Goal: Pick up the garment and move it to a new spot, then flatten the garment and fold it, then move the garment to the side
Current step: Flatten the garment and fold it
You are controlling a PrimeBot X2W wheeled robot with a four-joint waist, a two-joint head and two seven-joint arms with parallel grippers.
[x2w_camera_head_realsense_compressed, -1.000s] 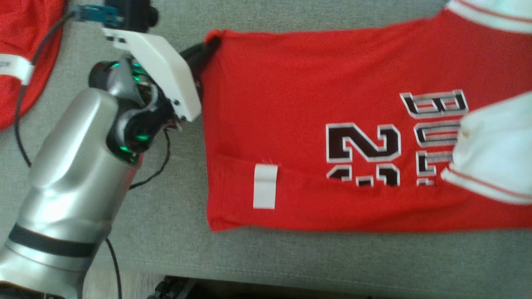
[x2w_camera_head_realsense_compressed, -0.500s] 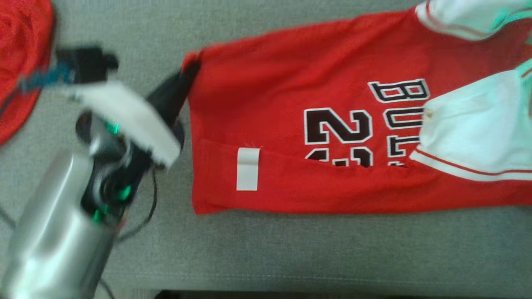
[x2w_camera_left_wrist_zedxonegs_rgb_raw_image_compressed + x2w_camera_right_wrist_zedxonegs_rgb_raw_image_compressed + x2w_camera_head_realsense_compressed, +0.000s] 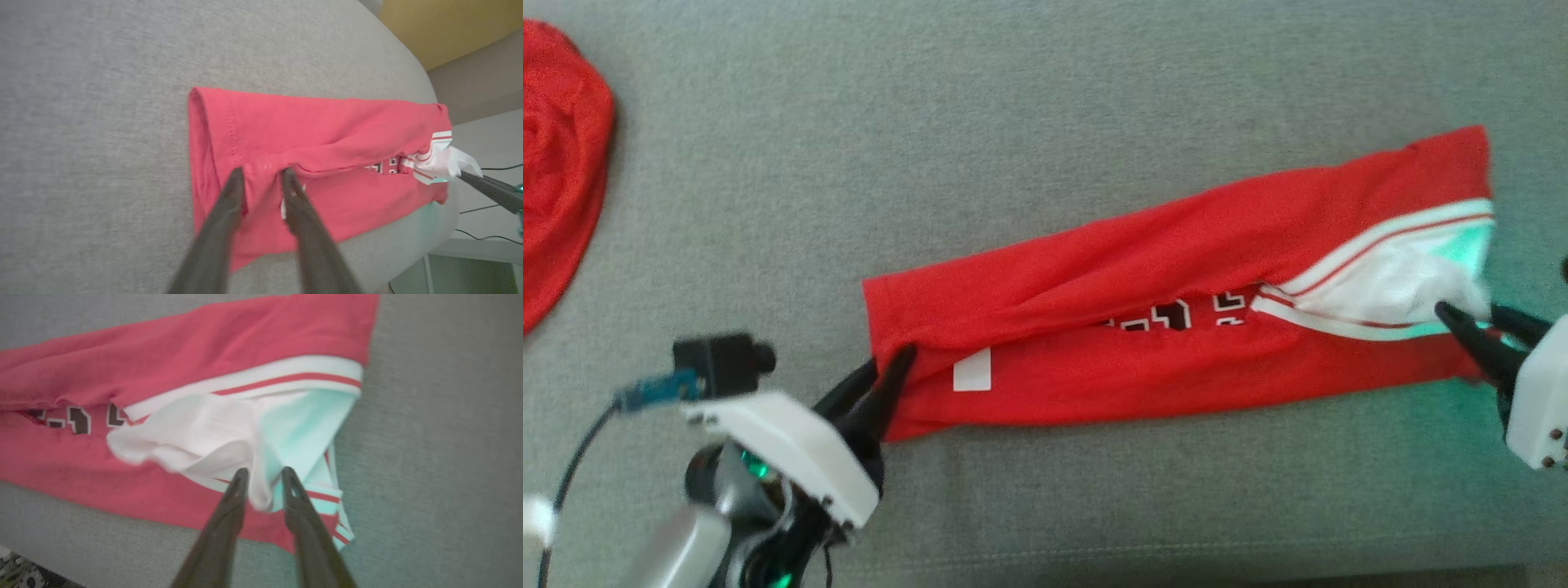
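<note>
At the far left a second red cloth [image 3: 560,188] is cut off by the picture's edge, so you cannot tell what it is. It lies well apart from the work on the grey cushion [image 3: 1013,122].

At the lower left your left gripper [image 3: 890,359] touches the near left corner of the garment [image 3: 1135,261]. Its arm is cut off by the bottom edge. In the left wrist view the fingers [image 3: 235,192] stand apart, released, with a ridge of red hem loose in the gap.

The garment lies as a long folded strip, slanting up to the right. A white label [image 3: 971,369] shows near its left end. The black lettering [image 3: 1172,314] is mostly hidden under the top fold and cannot be read.

At the right end, a white sleeve [image 3: 1380,286] bunches out of the red. Your right gripper [image 3: 1467,310] meets it there, its body cut by the right edge. In the right wrist view its fingers [image 3: 235,498] are parted too, with a soft white fold hanging between them, not pinched.
</note>
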